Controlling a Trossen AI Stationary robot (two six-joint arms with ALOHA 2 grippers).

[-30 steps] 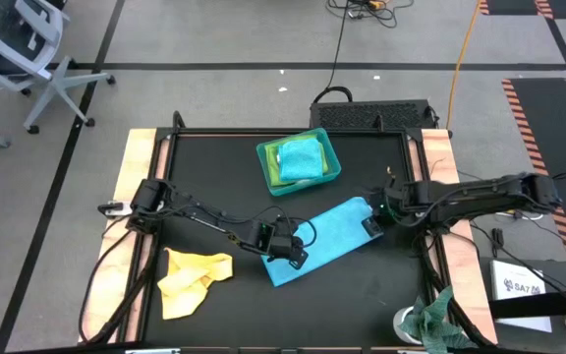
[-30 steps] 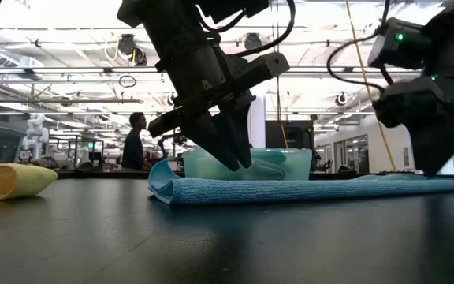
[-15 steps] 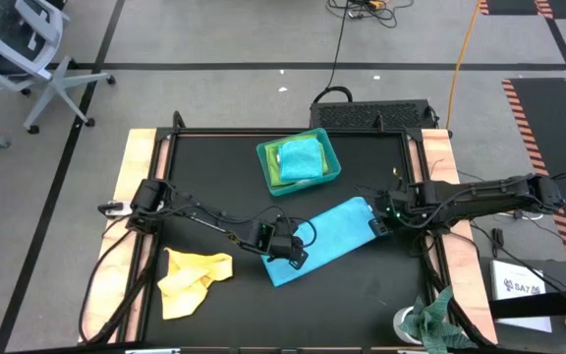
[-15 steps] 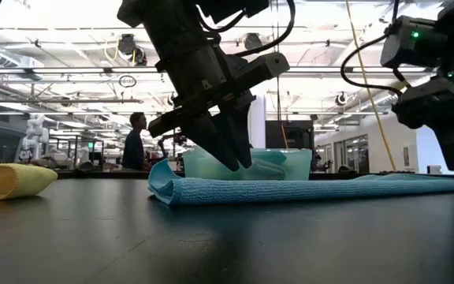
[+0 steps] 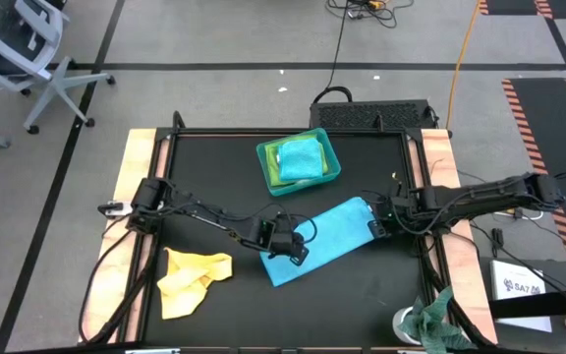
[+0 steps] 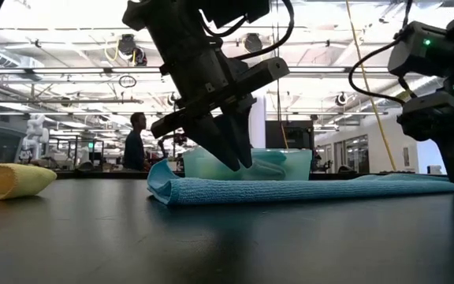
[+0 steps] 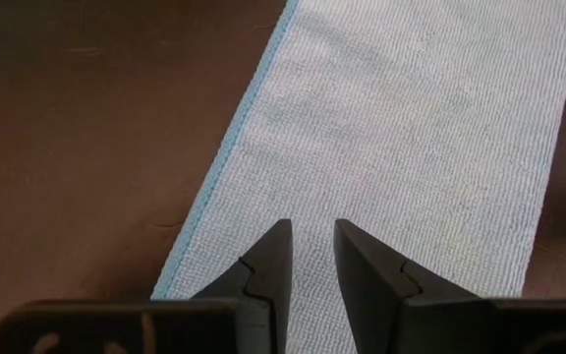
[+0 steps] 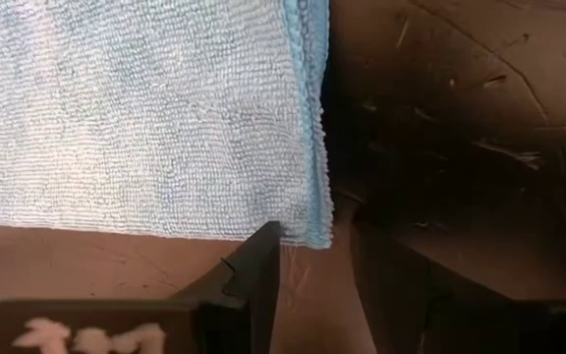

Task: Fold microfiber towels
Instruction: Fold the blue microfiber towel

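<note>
Folded light-blue microfiber towel (image 5: 320, 240) lies as a long strip on the black surface (image 5: 214, 177), just in front of the teal plastic tray (image 5: 299, 162). Left gripper (image 5: 285, 248) hovers over one end, jaws parted, gripping nothing. Right gripper (image 5: 376, 228) sits at the opposite end's corner, jaws parted and empty. A crumpled yellow towel (image 5: 193, 279) lies well apart.

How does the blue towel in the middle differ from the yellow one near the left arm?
The light blue towel lies flat as a long folded strip; the yellow towel lies crumpled. The left gripper and right gripper stand at the blue one's two ends; nothing is at the yellow one. Both lie on the black table.
</note>
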